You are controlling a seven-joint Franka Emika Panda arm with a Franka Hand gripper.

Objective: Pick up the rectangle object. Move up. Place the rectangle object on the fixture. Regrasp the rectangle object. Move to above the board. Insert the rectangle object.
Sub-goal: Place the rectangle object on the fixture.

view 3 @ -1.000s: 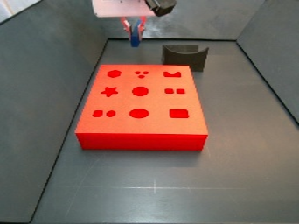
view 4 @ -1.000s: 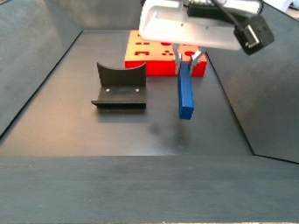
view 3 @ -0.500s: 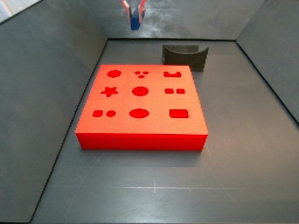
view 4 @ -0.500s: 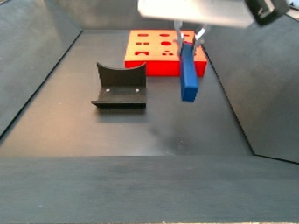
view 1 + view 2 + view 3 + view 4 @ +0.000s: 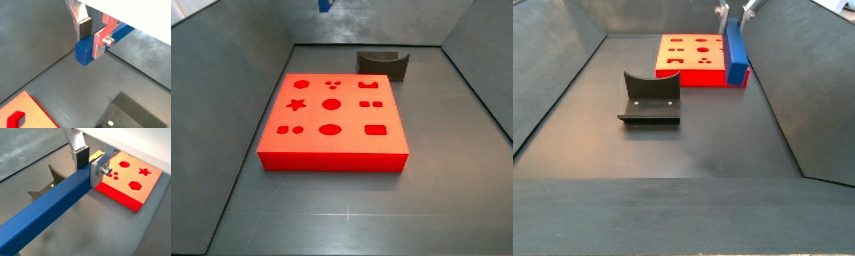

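Since the previous frame, the gripper has risen higher, near the frame top. Note its fingers clamp the rectangle object above the board.

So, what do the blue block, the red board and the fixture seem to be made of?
Blue block, held in the gripper: probably plastic, with an even matte colour and sharp edges. Red board: likely plastic too, uniform and slightly glossy, with clean cutouts. Fixture: dark and matte, either plastic or coated metal; the pictures do not settle which.
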